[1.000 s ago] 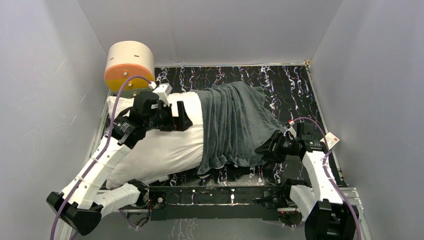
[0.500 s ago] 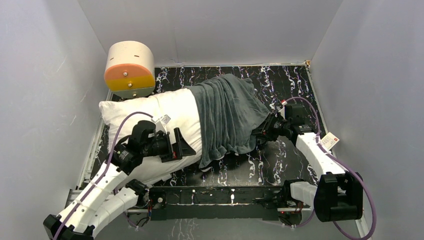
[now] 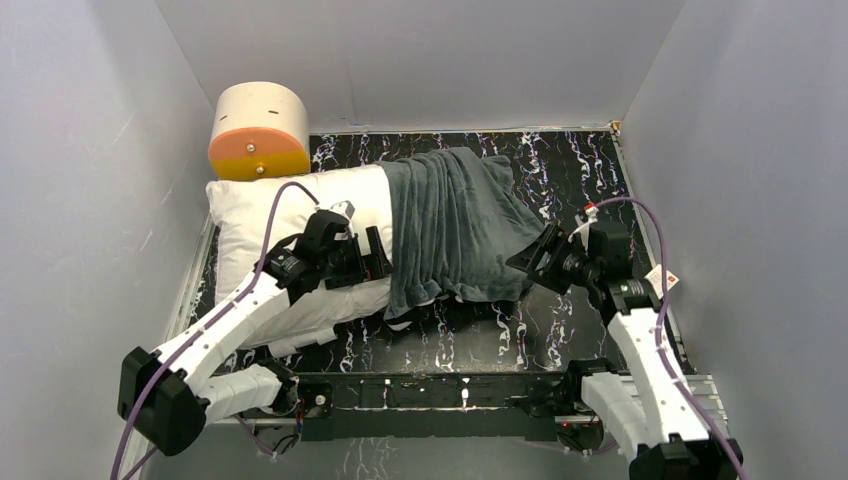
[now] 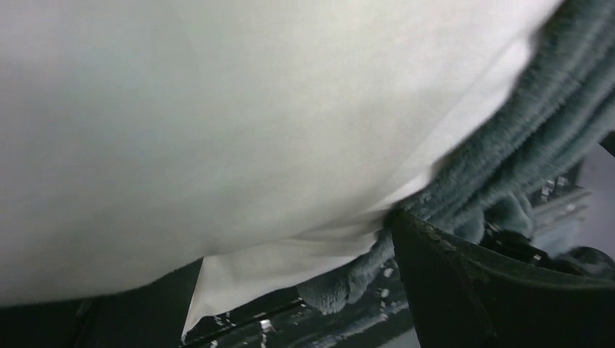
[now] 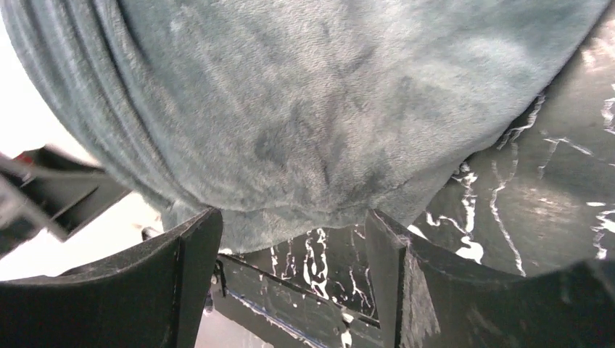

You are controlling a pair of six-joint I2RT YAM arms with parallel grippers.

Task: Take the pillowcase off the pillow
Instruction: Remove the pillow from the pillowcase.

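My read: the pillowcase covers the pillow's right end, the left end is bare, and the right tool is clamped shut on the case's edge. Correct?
Not the last part. The right tool is open: the right wrist view shows its fingers wide apart, with the pillowcase edge at their tips, unpinched. The rest holds: the case covers the pillow's right end, and the left end is bare.

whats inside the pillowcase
The pillow. Its left part sticks out bare past the open edge of the pillowcase; its right part is covered by the grey fabric. How far in it reaches, or anything else inside, cannot be seen.
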